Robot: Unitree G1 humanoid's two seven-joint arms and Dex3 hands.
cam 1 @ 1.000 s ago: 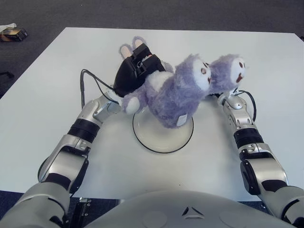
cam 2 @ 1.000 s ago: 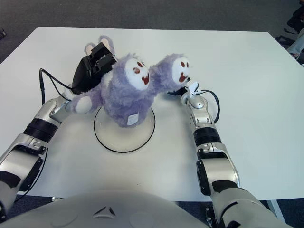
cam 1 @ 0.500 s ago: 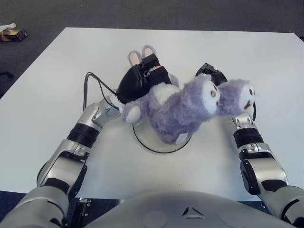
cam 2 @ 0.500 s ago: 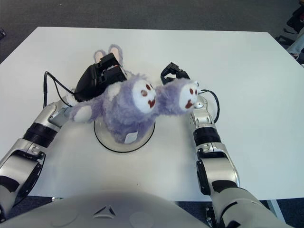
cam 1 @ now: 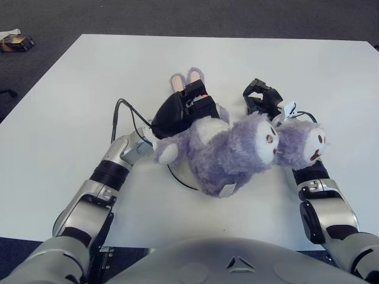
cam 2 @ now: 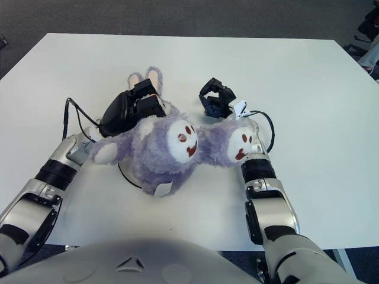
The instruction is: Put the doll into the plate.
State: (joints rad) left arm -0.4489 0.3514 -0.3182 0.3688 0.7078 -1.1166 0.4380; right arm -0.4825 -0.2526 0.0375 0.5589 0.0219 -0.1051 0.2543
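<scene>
The purple doll lies across the plate, covering nearly all of it, on the white tabletop, its two foot soles turned toward the robot's right. The left hand has its fingers closed on the doll's far end by the ears. The right hand sits just beyond the feet, fingers loosely curled and holding nothing.

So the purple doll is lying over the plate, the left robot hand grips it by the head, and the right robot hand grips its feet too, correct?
Not quite. The right robot hand is nearly closed and clear of the doll, beyond its feet, as the right eye view shows. The rest stands: the doll lies over the plate and the left robot hand grips its head.
</scene>
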